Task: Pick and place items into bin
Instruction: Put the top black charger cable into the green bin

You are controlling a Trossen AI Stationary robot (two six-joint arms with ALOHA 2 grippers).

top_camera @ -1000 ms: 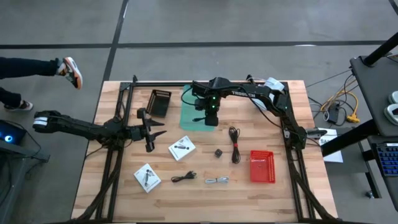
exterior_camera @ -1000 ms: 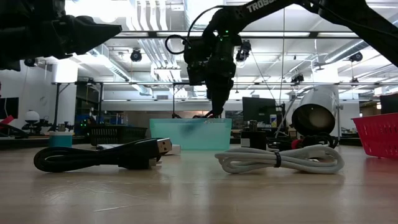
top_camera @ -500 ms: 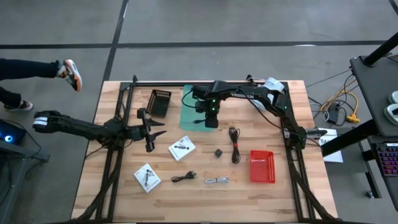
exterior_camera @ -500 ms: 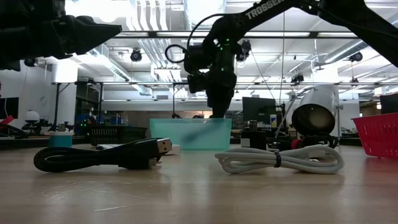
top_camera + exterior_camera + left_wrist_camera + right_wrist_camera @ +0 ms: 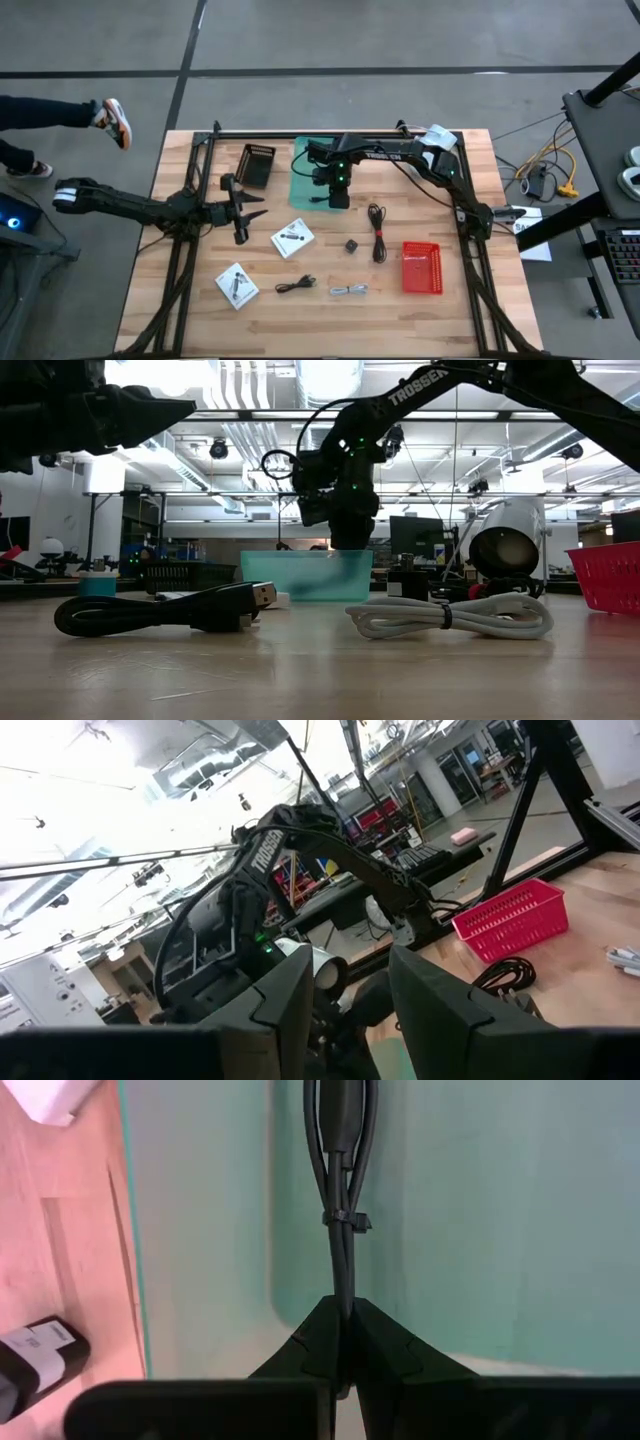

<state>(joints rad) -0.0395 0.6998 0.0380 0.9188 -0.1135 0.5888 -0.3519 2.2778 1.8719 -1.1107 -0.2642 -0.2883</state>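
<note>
My right gripper [image 5: 337, 195] hangs over the teal bin [image 5: 304, 186], fingers pointing down, shut on a thin black coiled cable [image 5: 345, 1140] bound with a tie. In the low view the gripper [image 5: 348, 543] dips to the bin's rim [image 5: 300, 554]. On the table lie two white packets [image 5: 292, 238] [image 5: 236, 284], a black cable [image 5: 295, 285], a pale grey cable [image 5: 348, 290], a tiny dark cube [image 5: 351, 245] and another black cable [image 5: 377, 230]. My left gripper [image 5: 250, 213] waits open at the table's left side. My right gripper pinches the black cable bundle between its two fingers at one end of the coil [image 5: 345, 1288], just past the tie [image 5: 345, 1220]. The fingers come from above, pointing down, across the bundle. The cable sticks out to the left of them inside the teal bin.
A red basket [image 5: 421, 267] stands at the right near side and a black basket [image 5: 257, 165] to the left of the bin. A large white cylinder [image 5: 510, 550] lies behind the grey cable [image 5: 450, 615]. A person's legs [image 5: 60, 110] show beyond the table's left side.
My right gripper has gone down toward the teal bin, still shut on the black cable. The cable has been lowered with it into the bin.
</note>
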